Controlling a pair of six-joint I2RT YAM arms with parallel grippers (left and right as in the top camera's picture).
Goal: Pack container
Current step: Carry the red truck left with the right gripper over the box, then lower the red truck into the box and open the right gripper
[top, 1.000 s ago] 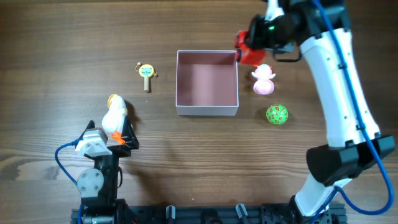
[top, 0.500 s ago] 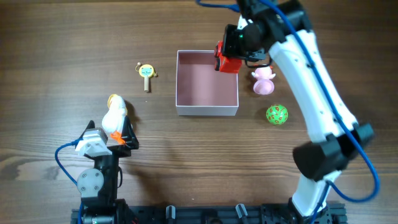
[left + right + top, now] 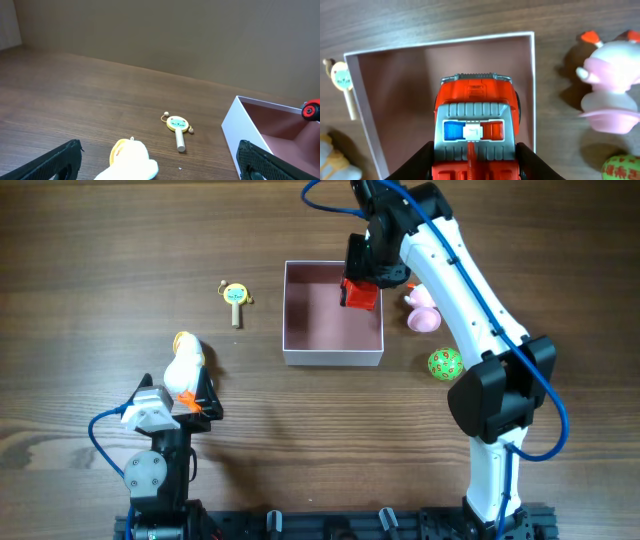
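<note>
Container [image 3: 333, 358] white outside, pink inside; toy car [image 3: 476, 135] red-orange, grey roof; ball [image 3: 445, 364] green, spotted.

Dark wood-grain table [image 3: 90, 250], plain brown wall [image 3: 200, 30] behind it

My left arm tucked at base, left pincer [image 3: 180, 395] spread wide — right arm stretched far out, right pincer [image 3: 476, 162] clamping red truck [image 3: 476, 115].

Rattle [image 3: 235, 297], duck [image 3: 184, 363], pink toy [image 3: 424, 310], green ball [image 3: 445, 364] on table [image 3: 80, 240]
</note>
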